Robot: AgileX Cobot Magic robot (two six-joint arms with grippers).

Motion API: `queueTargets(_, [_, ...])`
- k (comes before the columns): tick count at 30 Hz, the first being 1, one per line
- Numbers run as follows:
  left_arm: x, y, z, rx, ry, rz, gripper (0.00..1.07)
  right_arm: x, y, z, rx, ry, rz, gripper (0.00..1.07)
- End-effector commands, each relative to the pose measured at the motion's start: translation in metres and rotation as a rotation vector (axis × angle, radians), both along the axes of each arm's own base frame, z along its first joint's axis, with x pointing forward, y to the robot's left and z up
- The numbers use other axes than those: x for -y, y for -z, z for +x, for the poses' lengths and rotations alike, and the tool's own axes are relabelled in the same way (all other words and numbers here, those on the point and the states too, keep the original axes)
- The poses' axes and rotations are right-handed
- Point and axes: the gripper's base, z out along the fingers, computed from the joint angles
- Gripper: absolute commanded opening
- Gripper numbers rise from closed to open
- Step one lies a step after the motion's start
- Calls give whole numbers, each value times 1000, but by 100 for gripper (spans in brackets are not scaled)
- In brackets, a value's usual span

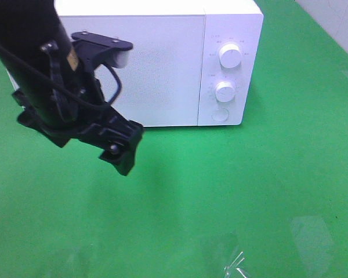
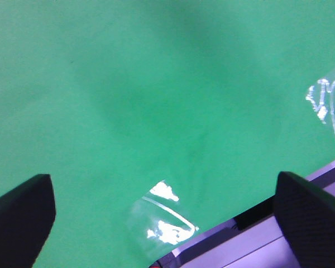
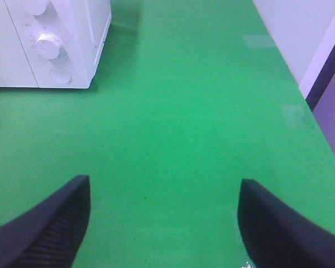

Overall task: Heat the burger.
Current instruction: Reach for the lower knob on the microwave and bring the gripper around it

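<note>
My left gripper (image 2: 167, 209) hangs with jaws spread wide, holding nothing. The microwave (image 1: 162, 69) just beyond it is shut. The right gripper (image 3: 167, 223) is parted, nothing between its jaws. No burger in view, so presumably it's inside.

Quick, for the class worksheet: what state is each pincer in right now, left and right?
Left pincer: open, holding nothing.
Right pincer: open, holding nothing.

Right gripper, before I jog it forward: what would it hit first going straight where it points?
Probably the green table: the right gripper, open and empty, tilts down at it. The microwave sits off that line.
</note>
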Motion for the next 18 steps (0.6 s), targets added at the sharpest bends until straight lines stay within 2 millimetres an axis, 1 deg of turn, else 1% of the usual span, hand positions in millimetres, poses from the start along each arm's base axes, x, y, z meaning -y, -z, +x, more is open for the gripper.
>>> queueTargets(1, [-19, -8, 7, -30, -44, 8, 100, 0, 0, -4, 33, 4, -2, 69])
queueTargets(3, [-55, -18, 21, -85, -129, -32, 100, 0, 0, -4, 33, 4, -2, 69])
queueTargets(4, [-55, -18, 21, -85, -129, -32, 100, 0, 0, -4, 33, 4, -2, 69])
queueTargets(5, [-74, -24, 28, -102, -173, -68, 100, 0, 0, -4, 33, 4, -2, 69])
queueTargets(6, [-74, -24, 28, -102, -173, -68, 100, 0, 0, -4, 33, 4, -2, 69])
queueTargets(7, [-90, -28, 32, -109, -213, -94, 100, 0, 0, -4, 33, 4, -2, 69])
queueTargets(8, [-90, -28, 32, -109, -213, -94, 100, 0, 0, -4, 33, 4, -2, 69])
queueTargets(9, [-101, -32, 34, -116, -240, -112, 100, 0, 0, -4, 33, 4, -2, 69])
queueTargets(10, [-101, -32, 34, -116, -240, -112, 100, 0, 0, -4, 33, 4, -2, 69])
queueTargets(12, [-137, -41, 37, -118, -340, -114, 100, 0, 0, -4, 33, 4, -2, 69])
queueTargets(13, [-137, -41, 37, -118, -340, -114, 100, 0, 0, -4, 33, 4, -2, 69])
queueTargets(14, [-152, -46, 36, -122, -385, -107, 100, 0, 0, -4, 33, 4, -2, 69])
queueTargets(15, [-152, -46, 36, -122, -385, -107, 100, 0, 0, -4, 33, 4, -2, 69])
queueTargets(16, [-160, -48, 35, -122, -408, -102, 100, 0, 0, -4, 33, 4, -2, 69])
queueTargets(17, [-174, -52, 33, -125, -450, -95, 100, 0, 0, -4, 33, 4, -2, 69])
queueTargets(18, [-174, -52, 33, -125, -450, -95, 100, 0, 0, -4, 33, 4, -2, 69])
